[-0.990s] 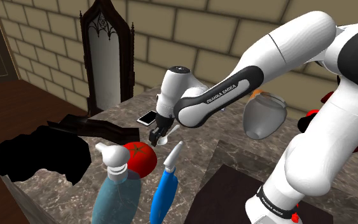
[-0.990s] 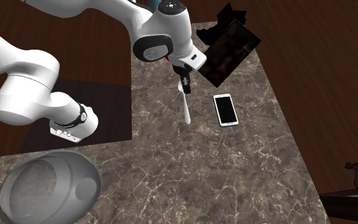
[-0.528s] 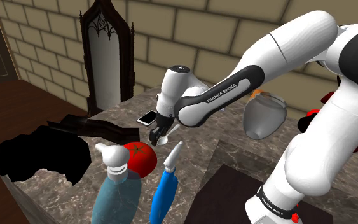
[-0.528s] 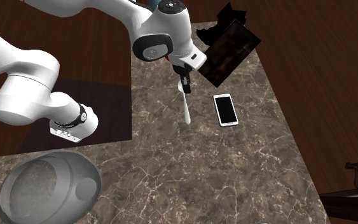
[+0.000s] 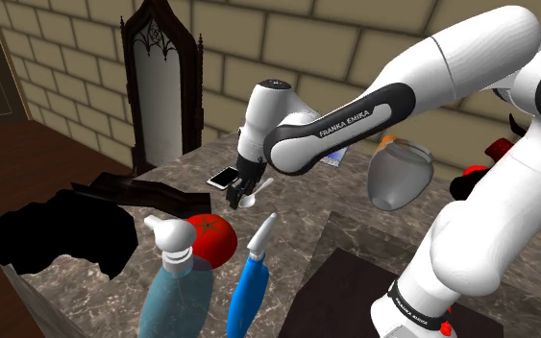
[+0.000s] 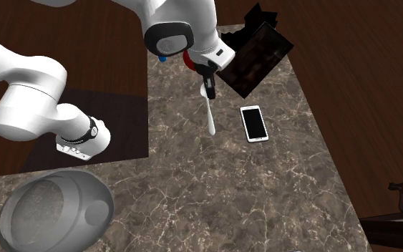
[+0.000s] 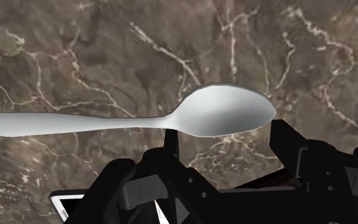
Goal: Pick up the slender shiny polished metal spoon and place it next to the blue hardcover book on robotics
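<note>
The spoon (image 7: 139,121) is pale grey and slender, and it lies crosswise between my black fingers (image 7: 292,149), which clasp its bowl. My gripper (image 5: 238,192) hangs over the marble tabletop (image 5: 297,206) and is shut on the spoon (image 5: 252,198), with the handle sticking out toward the arm. In the second exterior view the gripper (image 6: 208,90) holds the spoon (image 6: 210,120) just left of a white phone (image 6: 253,123). A small blue-and-white corner (image 5: 333,159), perhaps the book, peeks out behind my forearm.
The phone (image 5: 223,178) lies just beyond the gripper. A red tomato (image 5: 212,236), a clear pump bottle (image 5: 174,280) and a blue-handled tool (image 5: 249,288) stand in front. A grey pot (image 5: 400,175) stands at the right. A dark slab (image 6: 255,57) lies at the table's end.
The gripper has risen a little with the spoon clasped in it, and the forearm has swung upward. The phone and the other objects have stayed put.
</note>
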`<state>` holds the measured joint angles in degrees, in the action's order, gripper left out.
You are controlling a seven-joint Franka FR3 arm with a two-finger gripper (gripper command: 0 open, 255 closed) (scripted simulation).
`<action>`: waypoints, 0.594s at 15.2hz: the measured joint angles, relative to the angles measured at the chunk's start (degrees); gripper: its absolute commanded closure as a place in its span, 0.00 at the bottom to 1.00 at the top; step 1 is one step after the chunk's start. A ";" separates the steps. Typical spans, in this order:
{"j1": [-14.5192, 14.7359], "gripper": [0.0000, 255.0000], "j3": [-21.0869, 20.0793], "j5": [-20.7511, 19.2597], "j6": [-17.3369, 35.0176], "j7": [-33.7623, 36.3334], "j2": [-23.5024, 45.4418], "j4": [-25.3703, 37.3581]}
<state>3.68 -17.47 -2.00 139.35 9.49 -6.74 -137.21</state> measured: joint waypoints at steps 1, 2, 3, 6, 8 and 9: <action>0.04 1.00 0.04 0.20 -0.72 -0.16 -0.39 0.34; 0.10 1.00 0.04 0.43 -1.56 -0.28 -0.85 0.74; 0.12 1.00 0.09 0.57 -2.27 -0.43 -1.12 1.19; 0.24 1.00 0.27 1.24 -4.57 -0.99 -2.63 2.07; 0.29 1.00 0.37 1.55 -6.19 -1.28 -3.39 2.95; 0.31 1.00 0.44 1.68 -6.95 -1.43 -3.74 3.38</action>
<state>3.99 -17.04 -0.32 132.40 8.07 -10.48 -133.83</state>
